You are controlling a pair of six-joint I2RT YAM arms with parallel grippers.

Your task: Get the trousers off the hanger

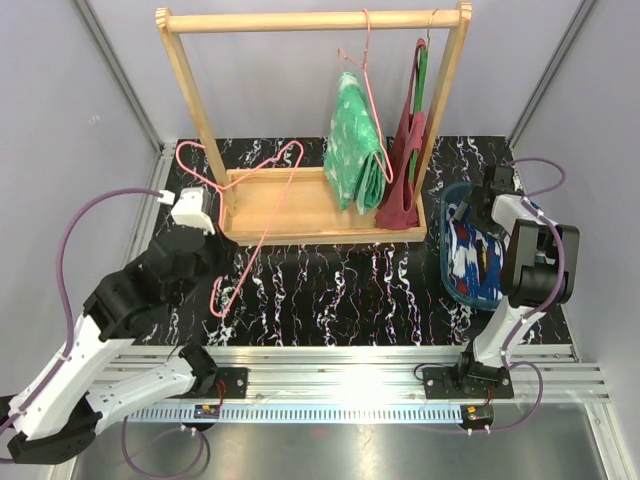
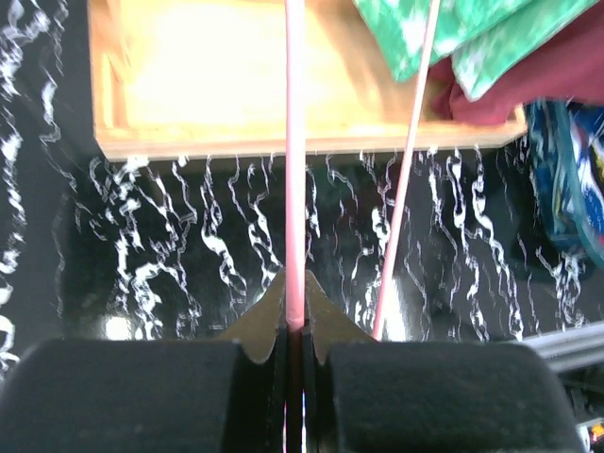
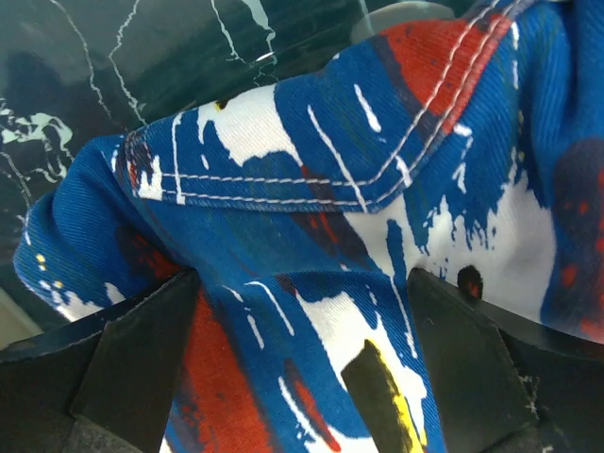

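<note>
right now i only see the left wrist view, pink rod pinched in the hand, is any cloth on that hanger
Observer: No. The pink hanger in the left hand is bare. Its hook end is up in the air by the left post of the wooden rack.
Operator: where are the blue trousers
Observer: The blue trousers lie in the bin at the table's right side. The right hand is open, with their cloth between its fingers.
Operator: and the green pair
Observer: The green trousers hang on a second pink hanger from the rack's top rail, beside the maroon top.
</note>
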